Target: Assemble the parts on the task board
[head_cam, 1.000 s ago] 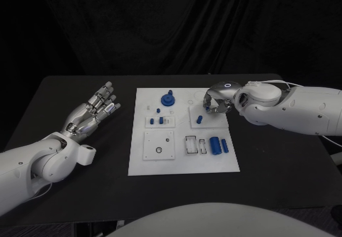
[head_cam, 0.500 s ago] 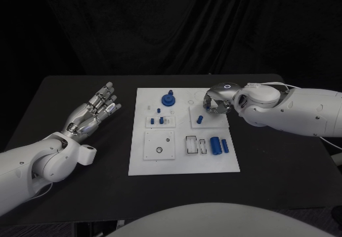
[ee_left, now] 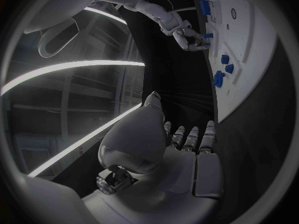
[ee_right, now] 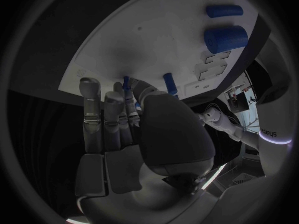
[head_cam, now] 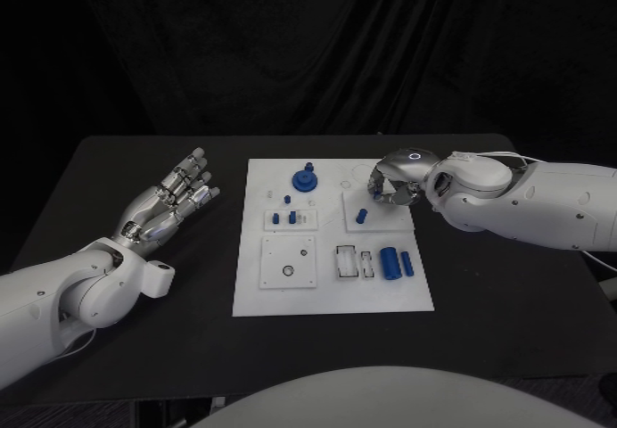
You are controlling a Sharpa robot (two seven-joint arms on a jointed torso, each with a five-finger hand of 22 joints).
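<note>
The board [head_cam: 332, 299] sits mid-table [head_cam: 514, 303], with blue parts on it — a knob [head_cam: 303, 179] at the far edge, a peg [head_cam: 361, 215] standing near the right side, two cylinders [head_cam: 395, 263] lying by the slots. Right hand [head_cam: 390, 185] hovers curled just past the peg; can't tell if it's pinching anything. Left hand [head_cam: 168, 201] hovers off the board, fingers spread, holding nothing.

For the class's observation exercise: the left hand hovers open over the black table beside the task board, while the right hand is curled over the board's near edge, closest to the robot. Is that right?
Not quite. The left hand does hover open over the table beside the task board, but the head view shows the right hand curled over the board's far part, near a small blue peg, not at its near edge.
</note>
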